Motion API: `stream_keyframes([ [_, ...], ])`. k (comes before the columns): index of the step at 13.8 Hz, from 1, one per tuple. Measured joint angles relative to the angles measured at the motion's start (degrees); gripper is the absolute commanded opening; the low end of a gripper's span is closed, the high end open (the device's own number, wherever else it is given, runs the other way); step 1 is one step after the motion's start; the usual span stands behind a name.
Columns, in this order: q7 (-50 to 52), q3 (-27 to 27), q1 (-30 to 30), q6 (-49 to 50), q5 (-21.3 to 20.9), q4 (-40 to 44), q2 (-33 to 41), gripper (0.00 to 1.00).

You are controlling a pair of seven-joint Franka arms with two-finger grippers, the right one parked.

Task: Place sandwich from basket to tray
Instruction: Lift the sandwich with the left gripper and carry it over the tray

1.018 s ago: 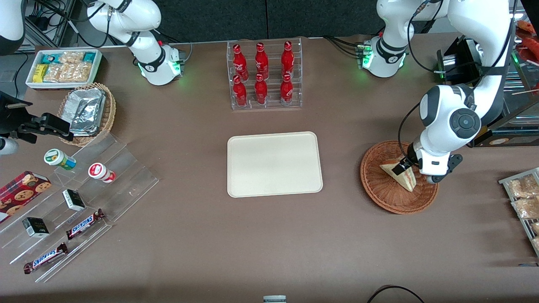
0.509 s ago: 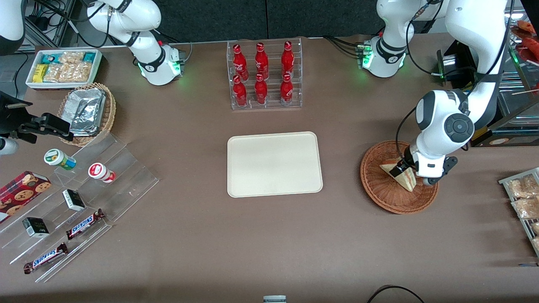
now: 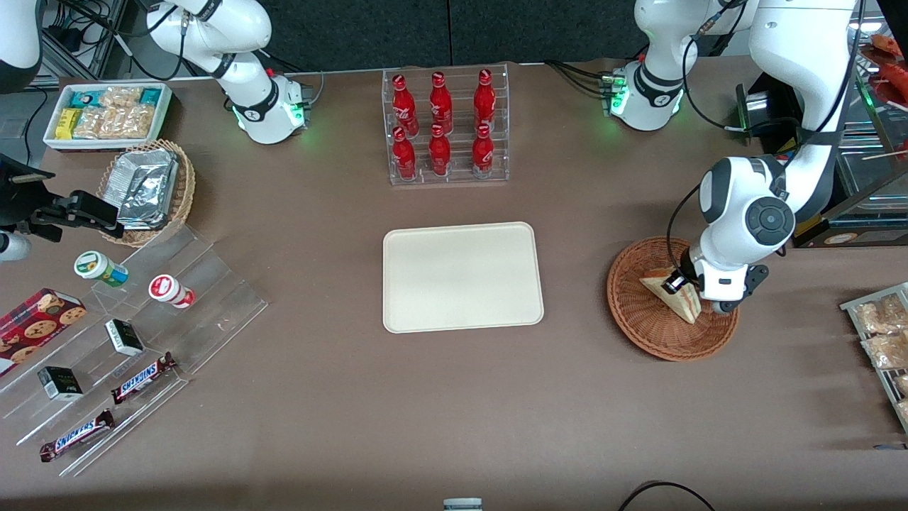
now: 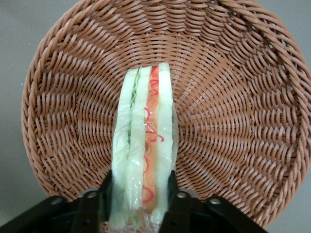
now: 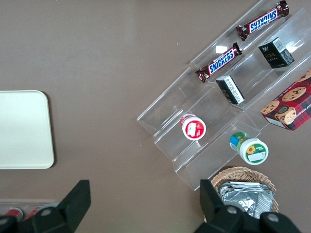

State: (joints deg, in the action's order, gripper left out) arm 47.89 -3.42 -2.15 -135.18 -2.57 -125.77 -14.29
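Observation:
The sandwich (image 3: 684, 306), a clear-wrapped wedge of white bread with green and red-orange filling, stands on edge in the round reddish-brown wicker basket (image 3: 638, 323) toward the working arm's end of the table. My left gripper (image 3: 674, 284) is down in the basket, shut on the sandwich. In the left wrist view the sandwich (image 4: 146, 141) runs between the two black fingers (image 4: 104, 193), which press on both of its bread faces, with the basket (image 4: 233, 97) weave all round. The cream-white tray (image 3: 461, 277) lies flat at the table's middle with nothing on it.
A clear rack of red bottles (image 3: 443, 128) stands farther from the front camera than the tray. Snack packets on a rack (image 3: 883, 333) lie beside the basket at the table's edge. Toward the parked arm's end are acrylic steps with snacks (image 3: 135, 333) and a tan basket of foil packets (image 3: 145, 188).
The working arm's wrist has shifted down. The gripper stays at the sandwich, which is in the same spot in the basket.

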Motion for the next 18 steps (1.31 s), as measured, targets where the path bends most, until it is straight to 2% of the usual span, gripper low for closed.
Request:
stream_keyframes([
  [7,0.5,-0.1,0.0,1.2,-0.1,1.5,-0.4,0.0],
  [10,0.4,-0.7,-0.9,11.1,-0.5,8.0,-0.4,0.0],
  [13,0.4,-1.1,-5.5,22.2,-0.5,17.1,-0.2,0.0],
  [16,0.5,-1.4,-11.4,24.5,-0.4,20.9,-0.2,0.0],
  [18,0.6,-1.8,-15.6,24.0,1.1,21.5,-0.6,0.0],
])
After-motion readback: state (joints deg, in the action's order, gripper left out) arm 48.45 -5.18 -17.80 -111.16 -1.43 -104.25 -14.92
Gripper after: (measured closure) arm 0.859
